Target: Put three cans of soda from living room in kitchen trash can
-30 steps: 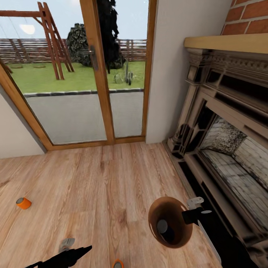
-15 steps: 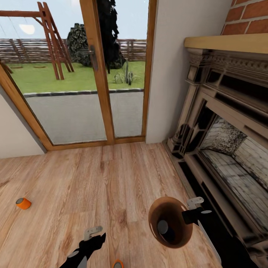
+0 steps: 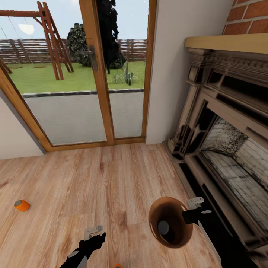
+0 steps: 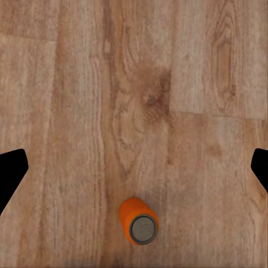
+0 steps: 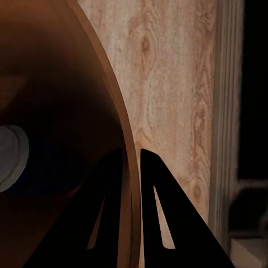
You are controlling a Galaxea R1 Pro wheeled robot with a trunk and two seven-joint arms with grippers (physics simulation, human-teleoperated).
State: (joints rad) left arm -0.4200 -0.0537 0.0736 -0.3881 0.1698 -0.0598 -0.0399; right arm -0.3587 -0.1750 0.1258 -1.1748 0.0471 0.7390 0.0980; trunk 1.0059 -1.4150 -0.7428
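Orange can (image 3: 117,266) cut by the head view's bottom edge.

- My head camera looks forward and down across the light wood plank floor (image 3: 111,178).
- My left wrist camera faces straight down at those planks, fairly close.
- My right wrist camera sits tight against the brown round bin's rim (image 5: 125,145), also seen from my head (image 3: 154,208).

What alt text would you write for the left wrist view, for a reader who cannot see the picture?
An orange soda can with a grey metal top stands upright on a light wood floor, seen from above. The dark tips of the open left gripper show at the two side edges of the picture, spread wide and not touching the can.
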